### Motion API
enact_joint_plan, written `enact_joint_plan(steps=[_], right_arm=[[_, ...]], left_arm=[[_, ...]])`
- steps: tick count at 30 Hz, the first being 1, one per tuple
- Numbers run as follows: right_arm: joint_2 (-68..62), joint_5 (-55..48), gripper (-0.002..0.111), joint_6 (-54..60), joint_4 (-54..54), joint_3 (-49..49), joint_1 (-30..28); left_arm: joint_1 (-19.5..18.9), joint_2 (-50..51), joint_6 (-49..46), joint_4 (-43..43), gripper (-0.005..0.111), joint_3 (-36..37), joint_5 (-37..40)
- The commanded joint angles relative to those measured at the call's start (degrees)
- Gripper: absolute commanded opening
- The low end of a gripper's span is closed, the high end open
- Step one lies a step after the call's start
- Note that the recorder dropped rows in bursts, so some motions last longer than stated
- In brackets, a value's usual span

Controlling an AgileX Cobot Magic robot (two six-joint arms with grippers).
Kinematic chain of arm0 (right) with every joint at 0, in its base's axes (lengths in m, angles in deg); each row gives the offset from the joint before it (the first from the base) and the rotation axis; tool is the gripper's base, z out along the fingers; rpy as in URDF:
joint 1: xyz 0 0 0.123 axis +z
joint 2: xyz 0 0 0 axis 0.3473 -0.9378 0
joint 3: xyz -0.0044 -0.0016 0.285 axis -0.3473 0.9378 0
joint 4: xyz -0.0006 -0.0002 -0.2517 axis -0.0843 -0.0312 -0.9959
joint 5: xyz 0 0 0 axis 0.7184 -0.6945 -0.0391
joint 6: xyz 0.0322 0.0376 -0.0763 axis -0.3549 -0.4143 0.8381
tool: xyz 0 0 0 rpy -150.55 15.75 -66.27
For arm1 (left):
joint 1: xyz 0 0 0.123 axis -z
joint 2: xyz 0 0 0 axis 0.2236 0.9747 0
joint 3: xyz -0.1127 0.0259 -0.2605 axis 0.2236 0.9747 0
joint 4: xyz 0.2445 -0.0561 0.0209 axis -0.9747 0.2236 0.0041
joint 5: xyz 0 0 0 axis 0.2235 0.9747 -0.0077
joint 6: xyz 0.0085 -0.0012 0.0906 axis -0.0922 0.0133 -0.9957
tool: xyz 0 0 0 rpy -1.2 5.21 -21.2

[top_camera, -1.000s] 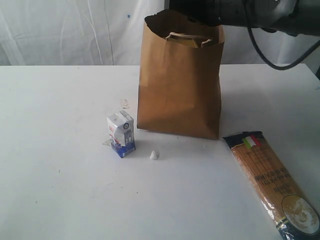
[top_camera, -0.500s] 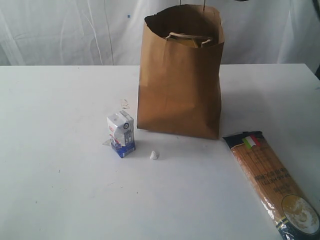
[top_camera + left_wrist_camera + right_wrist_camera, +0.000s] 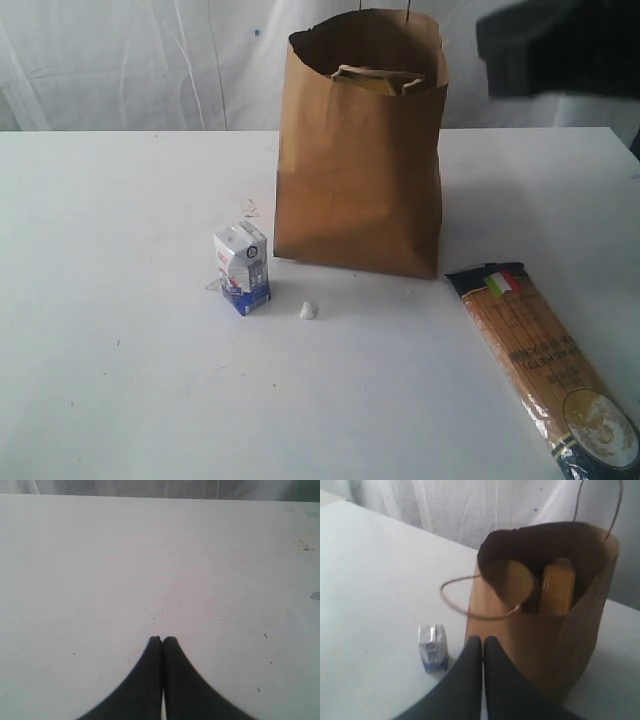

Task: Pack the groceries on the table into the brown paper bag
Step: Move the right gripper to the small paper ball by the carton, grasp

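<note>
With both jaws sitting shut and empty, you are probably needing to open wide over the carton [image 3: 243, 268] beside the bag [image 3: 360, 170] before descending.

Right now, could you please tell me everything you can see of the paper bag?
The bag is creased kraft-brown paper, standing upright on the white table with its mouth open. Thin handles loop from the rim, one hanging outward. Inside shows something tan-yellow, unclear what. The carton stands apart from it; the spaghetti packet lies close to its base corner.
</note>
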State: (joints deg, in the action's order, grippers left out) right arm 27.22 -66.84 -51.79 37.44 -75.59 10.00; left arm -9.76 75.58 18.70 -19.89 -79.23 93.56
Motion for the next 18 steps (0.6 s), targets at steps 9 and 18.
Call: enact_joint_plan(steps=[9,18], right_arm=[[-12.7,10.3,0.000,-0.3,-0.6,10.1,20.4],[-37.4,20.4,0.000,-4.2,-0.6,9.8,27.1]], left_arm=[[0.4,-0.3,-0.1,-0.4,0.000,0.2,-0.1],[0.4,-0.3,-0.1,-0.4,0.000,0.2,-0.1]])
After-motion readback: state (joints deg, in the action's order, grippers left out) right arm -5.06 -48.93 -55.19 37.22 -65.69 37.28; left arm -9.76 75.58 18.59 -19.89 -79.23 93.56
